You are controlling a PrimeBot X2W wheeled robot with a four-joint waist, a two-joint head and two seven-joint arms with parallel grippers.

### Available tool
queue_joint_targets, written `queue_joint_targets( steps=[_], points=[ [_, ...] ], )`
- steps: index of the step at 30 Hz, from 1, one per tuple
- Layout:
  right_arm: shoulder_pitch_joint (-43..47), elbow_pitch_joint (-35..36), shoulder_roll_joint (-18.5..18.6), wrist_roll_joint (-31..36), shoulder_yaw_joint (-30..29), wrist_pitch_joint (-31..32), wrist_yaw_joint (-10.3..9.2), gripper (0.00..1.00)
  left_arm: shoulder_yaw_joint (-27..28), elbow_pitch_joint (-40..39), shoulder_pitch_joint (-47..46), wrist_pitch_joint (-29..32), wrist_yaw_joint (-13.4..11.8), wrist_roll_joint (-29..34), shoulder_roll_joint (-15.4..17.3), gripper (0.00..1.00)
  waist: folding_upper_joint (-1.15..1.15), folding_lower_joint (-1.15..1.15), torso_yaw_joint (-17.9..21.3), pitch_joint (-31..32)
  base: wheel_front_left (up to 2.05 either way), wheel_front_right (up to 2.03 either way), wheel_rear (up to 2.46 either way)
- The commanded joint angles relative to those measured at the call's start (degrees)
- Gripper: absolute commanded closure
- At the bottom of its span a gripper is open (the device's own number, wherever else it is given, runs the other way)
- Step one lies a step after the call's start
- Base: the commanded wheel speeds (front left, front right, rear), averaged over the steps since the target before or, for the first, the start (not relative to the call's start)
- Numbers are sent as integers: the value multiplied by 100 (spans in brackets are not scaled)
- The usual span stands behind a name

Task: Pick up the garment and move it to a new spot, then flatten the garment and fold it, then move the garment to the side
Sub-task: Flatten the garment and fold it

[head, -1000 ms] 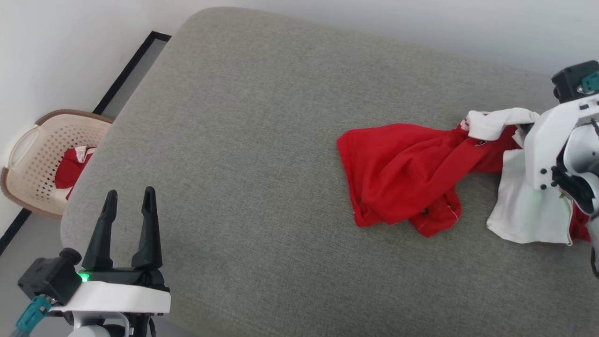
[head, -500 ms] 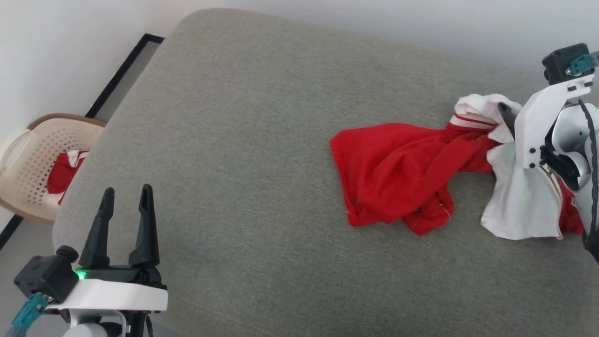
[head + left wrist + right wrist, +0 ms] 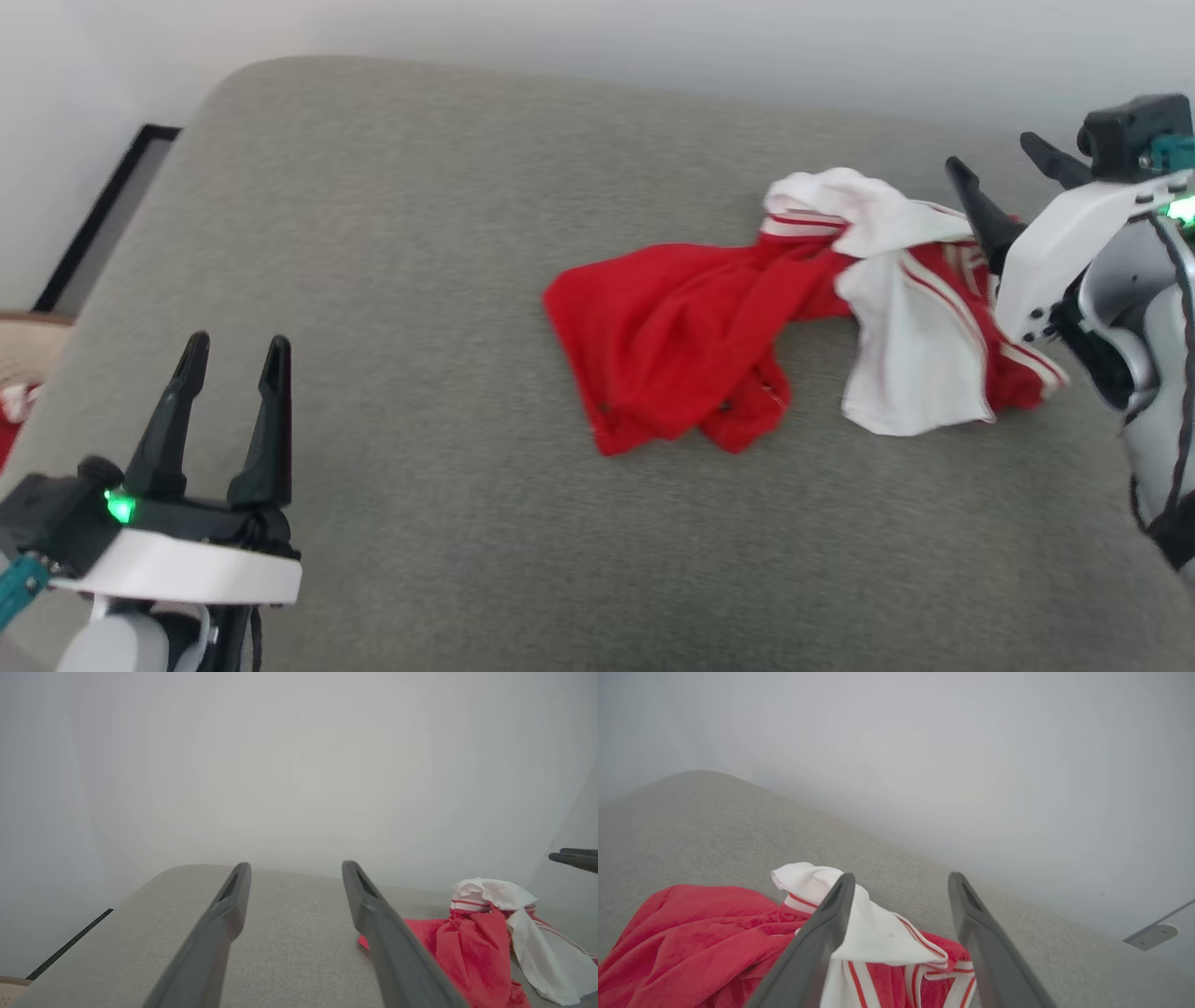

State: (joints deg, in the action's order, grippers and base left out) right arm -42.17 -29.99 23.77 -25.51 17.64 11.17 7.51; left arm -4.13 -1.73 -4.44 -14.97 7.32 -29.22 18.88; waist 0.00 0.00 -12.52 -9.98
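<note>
Garment (image 3: 672,373) is down on the grey upholstered pad (image 3: 420,280), right of centre in the head view. It's crumpled, not flat. The red body is bunched toward the robot's left, and the white sleeves and red-white striped trim are piled at the robot's-right end. One white sleeve drapes over the red fabric toward the near edge, the other sits humped on the far side.

Right end effector (image 3: 990,151) is at the sleeve end of the garment, fingers spread wide with nothing between them. Right wrist view agrees: right end effector (image 3: 902,876) has a clear gap, with grey pad and striped trim of the garment (image 3: 691,933) seen through it. Its left finger overlaps the white sleeve in that view. Can't tell from this angle whether it touches the cloth or just sits above it.

Left end effector (image 3: 236,342) is at lower left in the head view, over the near-left part of the pad and well apart from the garment. Fingers are fully spread, holding nothing. Left wrist view: left end effector (image 3: 296,865) points along the pad toward the pale wall (image 3: 299,765), with the garment (image 3: 448,952) off to the right of its fingers.

Beige object with some red cloth (image 3: 14,392) is cropped at the left edge of the head view. A black strip (image 3: 103,215) runs along the floor beside the pad.
</note>
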Motion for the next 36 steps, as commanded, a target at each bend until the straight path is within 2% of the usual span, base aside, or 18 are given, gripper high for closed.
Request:
queue_joint_targets(
  steps=[1, 3, 5, 13, 21, 27, 35, 36],
  points=[
    [213, 180, -102, 72, -59, -93, -4, 0, -128, -10, -168, -6, 19, -114, 179, 0, 0, 0, 313, 18, 0, 0, 0],
    [437, 451, -225, 192, -179, -218, -4, 0, -301, -37, -310, 108, 19, -218, 429, 0, 0, 0, 526, 11, 0, 0, 0],
    [563, 595, -292, 224, -270, -303, -4, 0, -402, -59, -412, 178, 19, -289, 547, 0, 0, 0, 617, 4, 0, 0, 0],
    [1482, 1619, -991, 871, -796, -971, -4, 0, -1056, -210, -1296, 906, 19, -792, 1451, 0, 0, 0, 1443, -94, 0, 0, 0],
    [2218, 2445, -1588, 1429, -1171, -1390, -4, 0, -1996, -112, -2420, 1799, 19, -1423, 2134, 0, 0, 0, 2169, -184, 0, 0, 0],
    [2585, 2753, -1875, 1521, -1241, -1495, -4, 0, -2793, 205, -3270, 2479, 14, -1856, 2416, 0, 0, 0, 2652, -299, 0, 0, 0],
    [2709, 2836, -2019, 1370, -1216, -1588, -4, 0, -3830, 856, -4443, 3320, 13, -2178, 2589, 0, 0, 0, 3118, -617, 0, 0, 0],
    [2672, 2797, -2067, 1294, -1168, -1679, -4, 0, -4225, 1198, -4924, 3498, 13, -2141, 2703, 0, 0, 0, 3311, -830, 0, 0, 0]
  ],
)
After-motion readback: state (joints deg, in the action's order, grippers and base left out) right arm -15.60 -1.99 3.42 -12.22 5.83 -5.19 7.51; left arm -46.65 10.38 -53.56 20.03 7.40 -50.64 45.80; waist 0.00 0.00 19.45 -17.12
